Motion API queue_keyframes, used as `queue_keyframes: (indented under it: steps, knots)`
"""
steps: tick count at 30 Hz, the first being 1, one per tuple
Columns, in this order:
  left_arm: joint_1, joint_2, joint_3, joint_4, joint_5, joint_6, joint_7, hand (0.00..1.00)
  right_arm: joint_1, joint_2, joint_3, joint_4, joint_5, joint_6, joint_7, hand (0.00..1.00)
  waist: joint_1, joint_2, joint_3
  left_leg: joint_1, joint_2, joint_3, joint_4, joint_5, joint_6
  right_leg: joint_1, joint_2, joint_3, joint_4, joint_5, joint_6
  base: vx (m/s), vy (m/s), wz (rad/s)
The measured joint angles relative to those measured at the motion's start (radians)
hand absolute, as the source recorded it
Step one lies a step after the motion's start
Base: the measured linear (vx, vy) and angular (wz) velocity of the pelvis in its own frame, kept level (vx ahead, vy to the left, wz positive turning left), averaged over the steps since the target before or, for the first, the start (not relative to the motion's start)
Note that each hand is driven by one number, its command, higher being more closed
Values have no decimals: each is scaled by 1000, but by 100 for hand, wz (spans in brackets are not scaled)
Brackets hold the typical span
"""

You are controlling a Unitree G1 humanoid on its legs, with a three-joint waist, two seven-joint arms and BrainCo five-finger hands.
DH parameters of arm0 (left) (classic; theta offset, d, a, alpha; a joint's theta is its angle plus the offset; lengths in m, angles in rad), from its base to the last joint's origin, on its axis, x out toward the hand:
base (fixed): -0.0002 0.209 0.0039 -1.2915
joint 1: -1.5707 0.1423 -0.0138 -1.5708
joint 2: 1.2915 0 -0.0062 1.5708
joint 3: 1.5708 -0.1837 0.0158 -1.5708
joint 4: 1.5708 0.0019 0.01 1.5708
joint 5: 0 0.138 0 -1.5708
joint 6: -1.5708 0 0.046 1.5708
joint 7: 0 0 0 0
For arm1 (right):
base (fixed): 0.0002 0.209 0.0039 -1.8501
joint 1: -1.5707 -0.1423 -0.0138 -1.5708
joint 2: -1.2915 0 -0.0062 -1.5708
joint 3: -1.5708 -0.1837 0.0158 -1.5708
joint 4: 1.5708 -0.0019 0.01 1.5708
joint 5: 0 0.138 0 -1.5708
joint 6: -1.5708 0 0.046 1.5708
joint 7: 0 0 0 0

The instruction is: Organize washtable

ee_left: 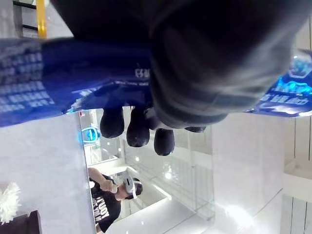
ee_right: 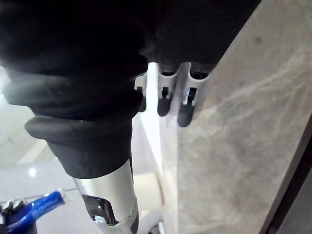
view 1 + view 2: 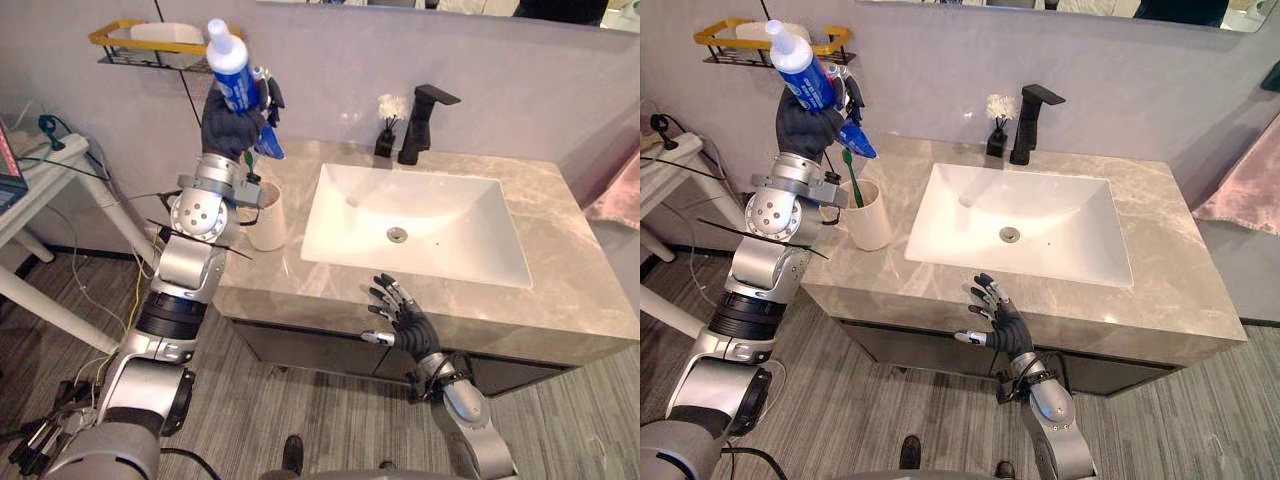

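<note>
Gripping blue white-lettered toothpaste tube (image 3: 228,62), left hand (image 3: 232,125) above cup (image 3: 266,215).

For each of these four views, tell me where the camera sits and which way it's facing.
Left eye: on the head, looking down at the counter and sink; left hand raised, gripping the tube; right hand open at the counter's front edge.
Right eye: beside it, same scene and hands.
Left wrist: along the left hand's fingers curled round the tube; a person shows beyond.
Right wrist: along the right hand's straight fingers, across the counter.
Shared: the tube shows in all four.
</note>
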Motion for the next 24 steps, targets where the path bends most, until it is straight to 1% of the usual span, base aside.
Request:
queue_keyframes:
  steps: [1,6,9,13,24]
  knots:
    - [0,0,0,1,0,5,-1,100,0,2,0,0,2,-9,0,0,-1,-3,8,0,0,2,0,0,0,0,0,1,0,1,0,-18,0,-8]
    - [0,0,6,24,6,7,-2,100,0,2,-7,-5,12,-21,1,0,0,-11,27,0,1,6,-1,0,0,-2,0,4,0,1,0,-7,1,-2]
    - [3,-1,45,34,19,11,-2,100,3,2,-7,-5,24,-27,5,0,-1,-11,31,0,1,6,-1,0,0,-2,0,4,-1,1,0,0,0,0]
    - [21,-1,74,34,35,10,-1,100,12,1,-7,-14,24,-28,6,0,0,-13,32,0,1,5,-2,0,0,-1,0,3,-1,1,0,0,0,0]
    - [75,-1,87,35,34,11,-1,100,18,1,-8,-23,26,-29,7,0,-1,-27,44,2,1,5,-6,0,0,0,0,3,2,1,-1,0,0,0]
